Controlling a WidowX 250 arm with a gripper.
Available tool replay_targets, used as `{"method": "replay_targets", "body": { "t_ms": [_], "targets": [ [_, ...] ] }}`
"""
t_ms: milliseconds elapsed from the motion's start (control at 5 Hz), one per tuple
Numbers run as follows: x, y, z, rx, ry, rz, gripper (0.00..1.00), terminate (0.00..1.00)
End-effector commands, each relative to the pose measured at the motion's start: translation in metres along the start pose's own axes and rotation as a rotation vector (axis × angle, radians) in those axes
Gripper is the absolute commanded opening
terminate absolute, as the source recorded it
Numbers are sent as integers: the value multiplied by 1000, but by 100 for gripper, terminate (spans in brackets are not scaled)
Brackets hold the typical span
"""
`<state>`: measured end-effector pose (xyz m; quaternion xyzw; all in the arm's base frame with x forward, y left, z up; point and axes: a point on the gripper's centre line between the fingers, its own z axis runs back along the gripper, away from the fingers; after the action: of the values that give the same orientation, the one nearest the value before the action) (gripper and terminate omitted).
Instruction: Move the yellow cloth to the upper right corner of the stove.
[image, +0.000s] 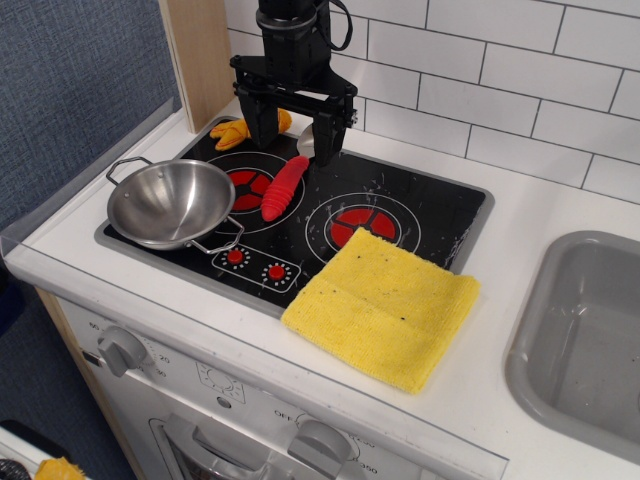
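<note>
The yellow cloth (383, 308) lies flat with a fold line across it, half on the front right corner of the stove (420, 205) and half on the white counter. The stove is a black cooktop with red ringed burners and two red dial marks. My gripper (291, 135) hangs open and empty above the stove's back left part, far from the cloth, with its fingers (325, 140) spread wide.
A steel pan (170, 203) sits on the front left of the stove. A red ridged toy (284, 187) lies on the left burner. An orange-yellow plush toy (237, 130) is behind the gripper. The grey sink (590, 340) is at the right. A tiled wall stands behind.
</note>
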<state>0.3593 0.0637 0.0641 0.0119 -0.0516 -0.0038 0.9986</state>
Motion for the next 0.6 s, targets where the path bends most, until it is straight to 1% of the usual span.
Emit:
{"method": "replay_targets", "body": {
  "t_ms": [0, 200, 400],
  "targets": [
    [0, 0, 0, 0, 0, 0, 100, 0],
    [-10, -9, 1, 6, -14, -25, 100, 0],
    [-21, -31, 21, 5, -76, -66, 100, 0]
  ]
}}
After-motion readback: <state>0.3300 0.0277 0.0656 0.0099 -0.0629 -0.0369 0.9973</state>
